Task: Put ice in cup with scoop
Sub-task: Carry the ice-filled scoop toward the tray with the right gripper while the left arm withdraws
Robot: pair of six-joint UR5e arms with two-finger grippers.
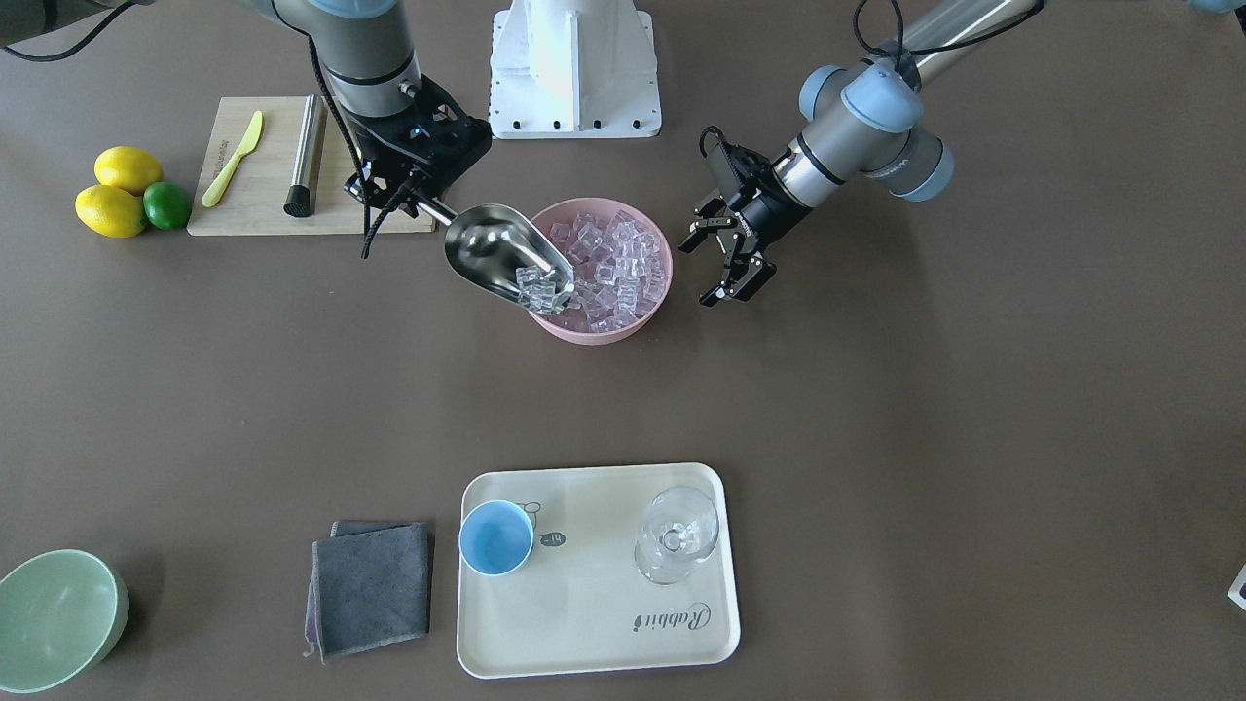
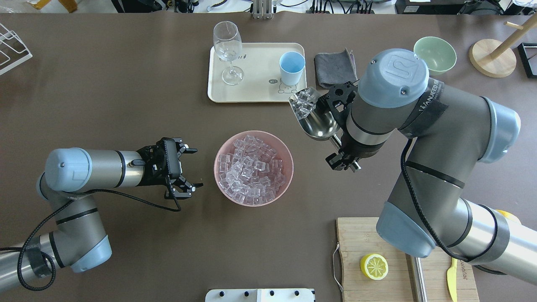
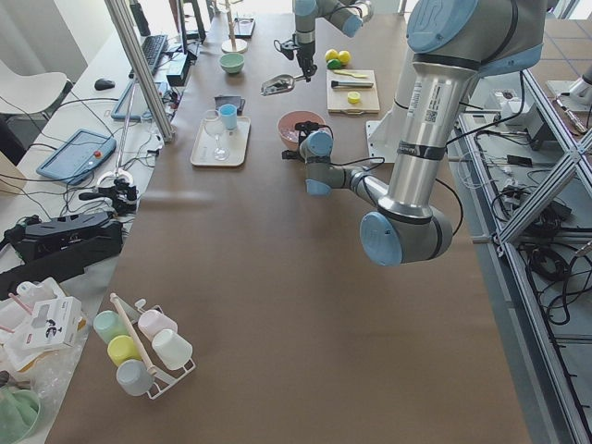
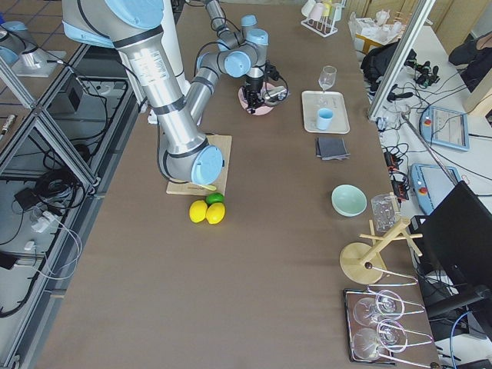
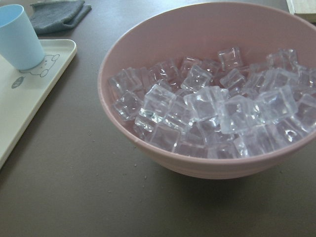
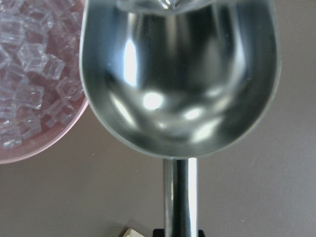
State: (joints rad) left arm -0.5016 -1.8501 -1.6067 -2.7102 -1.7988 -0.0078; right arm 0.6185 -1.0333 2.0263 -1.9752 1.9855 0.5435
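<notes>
This is a robotics lab, not a kitchen. Two grey-and-blue industrial arms, the left arm (image 3: 430, 111) and the right arm (image 4: 157, 69), rise from a white pedestal (image 1: 574, 68) at the edge of a long brown counter (image 3: 277, 305). Aluminium framing (image 4: 54, 127) stands alongside. A side desk (image 3: 55, 120) carries a blue-edged control tablet (image 3: 81, 153), a keyboard (image 3: 153, 51) and a power strip (image 3: 65, 236). A cutting board (image 1: 263, 170), lemons (image 1: 122, 190) and a mug rack (image 3: 143, 347) sit among the gear.

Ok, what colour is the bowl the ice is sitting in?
Pale pink, inside and out. The bowl shows best in the left wrist view.
</notes>
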